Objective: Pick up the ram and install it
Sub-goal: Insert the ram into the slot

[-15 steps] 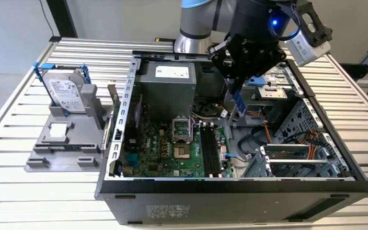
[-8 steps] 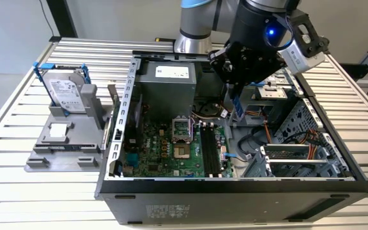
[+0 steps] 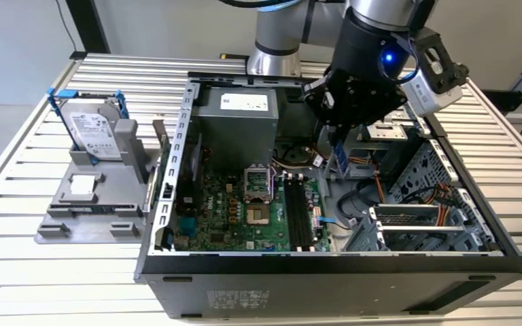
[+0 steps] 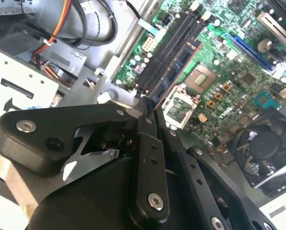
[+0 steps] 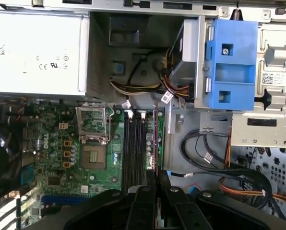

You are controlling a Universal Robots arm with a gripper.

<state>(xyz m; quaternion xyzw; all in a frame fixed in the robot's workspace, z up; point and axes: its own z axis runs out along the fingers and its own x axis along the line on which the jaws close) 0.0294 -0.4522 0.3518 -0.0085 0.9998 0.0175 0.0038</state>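
Black gripper (image 4: 147, 109) in the second wrist view is clamped tight on one end of the ram (image 4: 177, 64); stick hangs over the green motherboard (image 4: 229, 100); first wrist view: ram edge-on, just beside the memory slots (image 5: 133, 148), not in one; exterior view: gripper over the open case (image 3: 185, 136), far part, toward the exterior view's right.

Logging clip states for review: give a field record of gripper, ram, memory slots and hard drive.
gripper: shut on the ram, over the open case
ram: held on edge above the motherboard, not seated
memory slots: black, on the motherboard, ram not in them
hard drive: standing in grey stand outside the case, exterior view's left
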